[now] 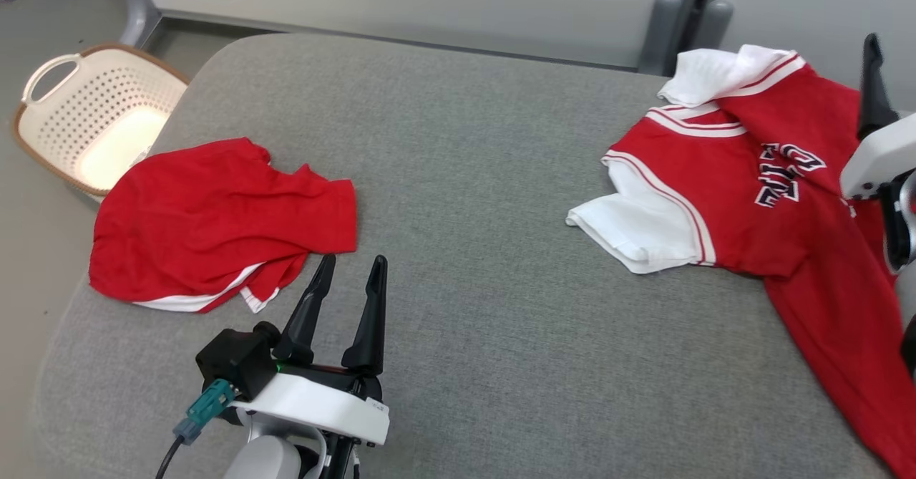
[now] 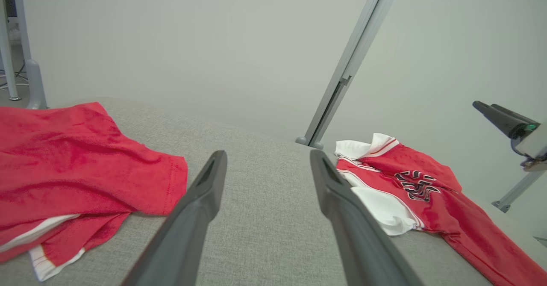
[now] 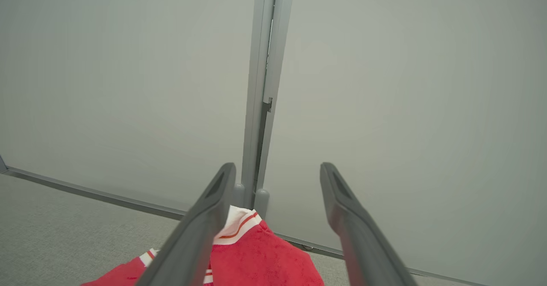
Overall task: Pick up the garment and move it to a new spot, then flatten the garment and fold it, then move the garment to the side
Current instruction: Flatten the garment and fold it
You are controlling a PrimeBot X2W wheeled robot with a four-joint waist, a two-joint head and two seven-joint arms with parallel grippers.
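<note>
Left gripper (image 1: pixel 353 258): fingers spread, empty, tips just short of the red garment (image 1: pixel 215 221). Right gripper (image 3: pixel 277 168): fingers spread, empty, poised above the rumpled red-and-white jersey (image 1: pixel 758 178), which lies well to the right of the left fingers on the grey table (image 1: pixel 465 178). Risk: the jersey's lower part runs out of the head camera's view, so a single-layer pinch may drag it unseen

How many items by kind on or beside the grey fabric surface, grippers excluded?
Garments: 2, a plain red cloth garment with white trim and a red-and-white lettered jersey.
Baskets: 1, a cream perforated plastic basket.
Total: 3.
</note>
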